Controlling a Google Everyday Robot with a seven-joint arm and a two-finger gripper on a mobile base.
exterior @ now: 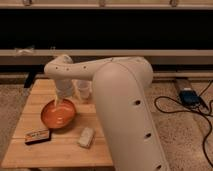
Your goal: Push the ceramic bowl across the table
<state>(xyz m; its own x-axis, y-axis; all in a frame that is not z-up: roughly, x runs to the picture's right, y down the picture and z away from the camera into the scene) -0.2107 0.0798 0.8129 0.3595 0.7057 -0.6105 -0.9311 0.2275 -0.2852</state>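
Observation:
The ceramic bowl (58,114), orange and glossy with a paler inside, sits on the left half of the light wooden table (35,100). My white arm reaches over from the right and bends down at the bowl's far rim. The gripper (60,101) hangs well above that far rim, not touching the bowl. The arm's bulk hides the table's right side.
A small clear cup (83,89) stands just behind and right of the bowl. A dark flat packet (37,136) lies near the front left edge. A pale wrapped item (86,137) lies front of the bowl. Black cables and a blue box (189,96) lie on the floor at right.

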